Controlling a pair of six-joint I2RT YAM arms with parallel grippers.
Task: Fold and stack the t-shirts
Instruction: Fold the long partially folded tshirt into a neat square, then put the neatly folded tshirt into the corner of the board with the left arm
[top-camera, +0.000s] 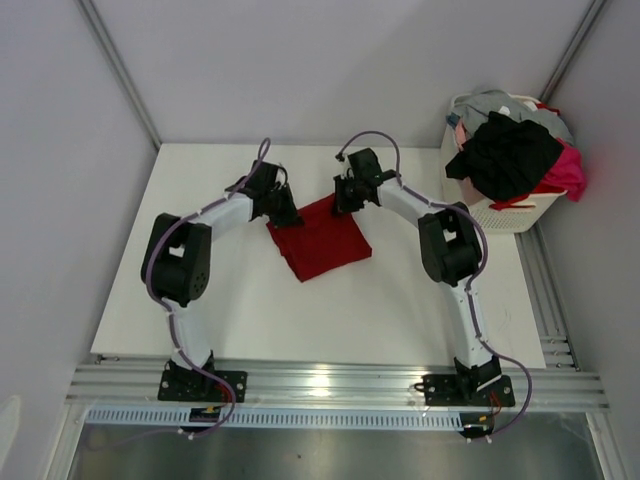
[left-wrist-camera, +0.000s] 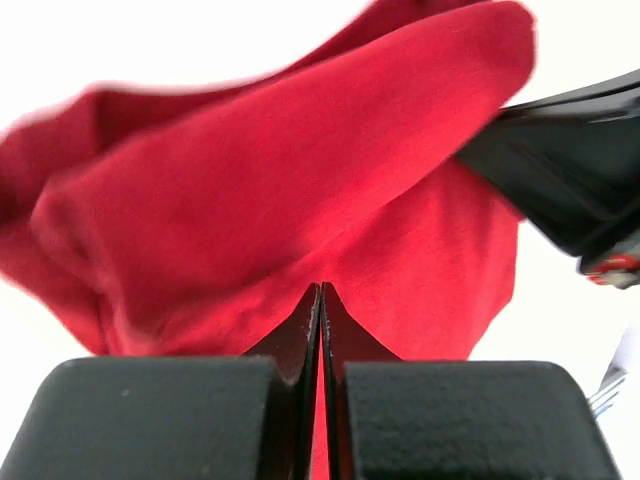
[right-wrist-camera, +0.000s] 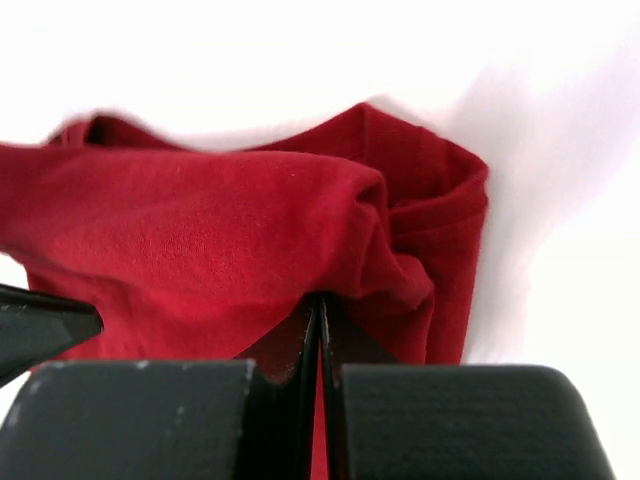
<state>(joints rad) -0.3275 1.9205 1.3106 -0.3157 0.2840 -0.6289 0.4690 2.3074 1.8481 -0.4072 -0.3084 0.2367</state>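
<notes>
You are gripping the dark red t-shirt (top-camera: 322, 245) with both arms: the left gripper (left-wrist-camera: 320, 292) and the right gripper (right-wrist-camera: 320, 300) are each clamping its far edge, jaws together. The shirt is lying partly folded in the middle of the table (top-camera: 250, 300). Try keeping both grippers level and moving as one, so the fold is landing straight. The pinched hem is hiding behind the jaws. In the upper right, the basket (top-camera: 500, 215) is holding other shirts, their number unclear.

Lab cell: white panels (top-camera: 300, 60), aluminium rails (top-camera: 330, 385)
</notes>
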